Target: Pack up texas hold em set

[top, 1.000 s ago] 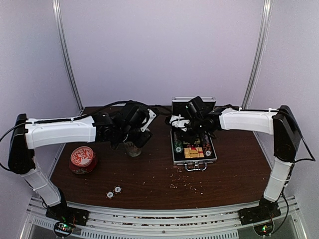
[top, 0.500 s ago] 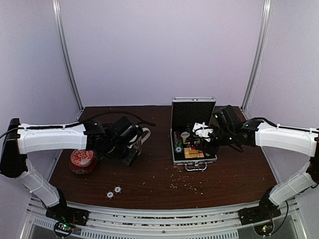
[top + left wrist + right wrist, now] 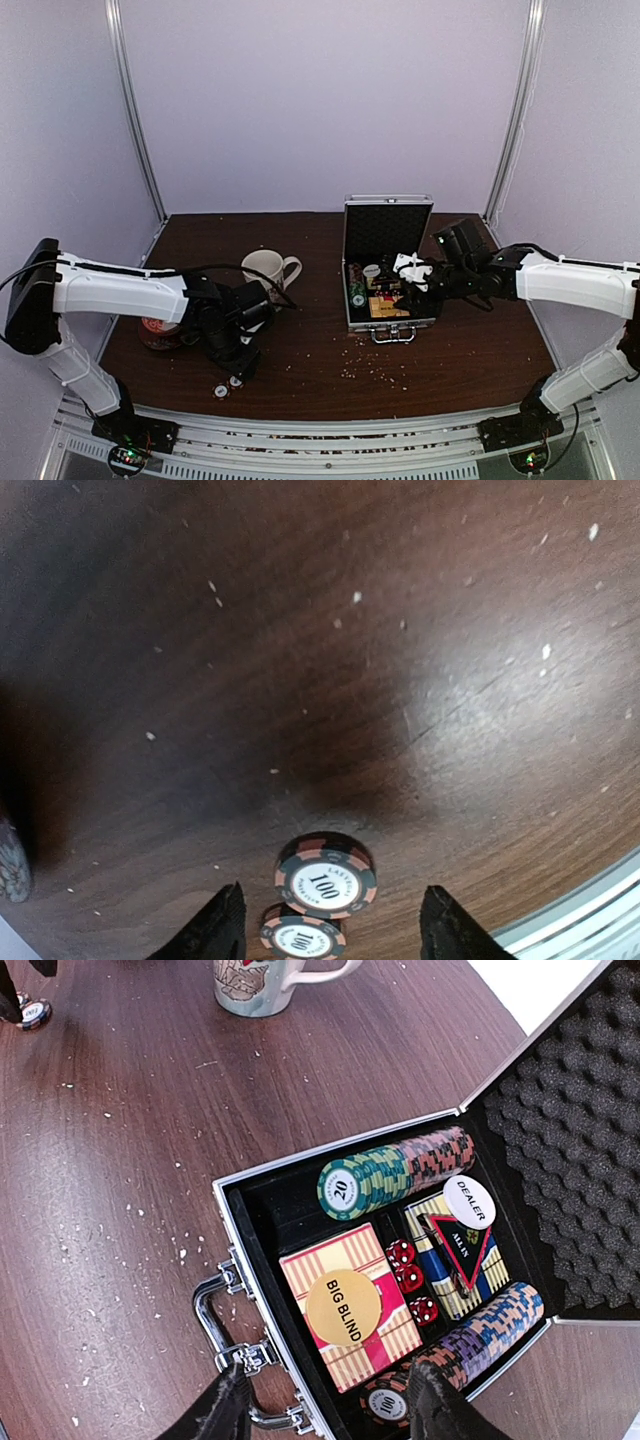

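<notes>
Table (image 3: 400, 630): two loose chips (image 3: 326, 876); left end effector (image 3: 332, 900) wide, right end effector (image 3: 330, 1375) wide.

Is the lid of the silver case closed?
No, the lid stands open, and chips lie in view inside the case.

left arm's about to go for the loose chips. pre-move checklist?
1. Left claw open: ok.
2. Two loose chips sit between its fingers: ok.
3. Chips apart enough for a clean single pick: not ok, they touch or overlap.
4. Case lid open: ok.
5. Free room in the chip rows: cannot tell.
6. Right claw clear of the drop path: not ok, it is open and hangs over the case's front edge.
</notes>
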Controlling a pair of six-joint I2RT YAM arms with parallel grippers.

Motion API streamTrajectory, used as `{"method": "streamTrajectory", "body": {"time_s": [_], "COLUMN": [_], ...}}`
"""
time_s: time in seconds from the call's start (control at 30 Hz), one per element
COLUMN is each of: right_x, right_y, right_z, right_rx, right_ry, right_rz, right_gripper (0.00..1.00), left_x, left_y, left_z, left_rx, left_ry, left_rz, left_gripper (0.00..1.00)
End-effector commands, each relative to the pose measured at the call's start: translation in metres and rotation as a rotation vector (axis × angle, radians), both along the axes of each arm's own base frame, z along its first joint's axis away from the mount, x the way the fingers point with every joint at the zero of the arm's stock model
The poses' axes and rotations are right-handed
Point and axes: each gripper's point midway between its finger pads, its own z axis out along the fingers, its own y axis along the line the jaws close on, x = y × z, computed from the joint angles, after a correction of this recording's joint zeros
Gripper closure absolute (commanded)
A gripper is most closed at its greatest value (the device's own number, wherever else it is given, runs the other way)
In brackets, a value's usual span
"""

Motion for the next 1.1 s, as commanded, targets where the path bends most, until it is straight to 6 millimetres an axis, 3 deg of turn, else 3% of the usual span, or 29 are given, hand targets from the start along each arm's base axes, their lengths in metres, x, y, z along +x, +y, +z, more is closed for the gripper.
{"method": "streamTrajectory", "body": {"time_s": [0.0,0.43,0.7,0.87,1.07], "right_x": [-0.002,-0.004,-0.005,0.000,0.020], "right_y": [0.001,0.001,0.002,0.001,-0.017], "right_z": [-0.003,-0.013,-0.018,-0.015,0.007], "right_rx": [0.002,-0.025,-0.037,-0.027,0.030], "right_ry": [-0.001,0.026,0.044,0.039,0.007], "right_rz": [0.023,0.040,0.044,0.014,-0.079], "right_gripper": [0.45,0.45,0.45,0.45,0.46], "left_x": [-0.010,-0.022,-0.022,-0.016,-0.011], "left_y": [0.001,0.005,-0.005,-0.045,-0.134], "left_z": [-0.017,-0.037,-0.041,-0.029,-0.009], "left_rx": [0.020,0.046,0.033,-0.012,-0.099], "left_ry": [0.063,0.135,0.151,0.116,0.045], "left_rz": [0.007,-0.024,-0.056,-0.134,-0.300], "left_gripper": [0.40,0.47,0.58,0.62,0.63]}}
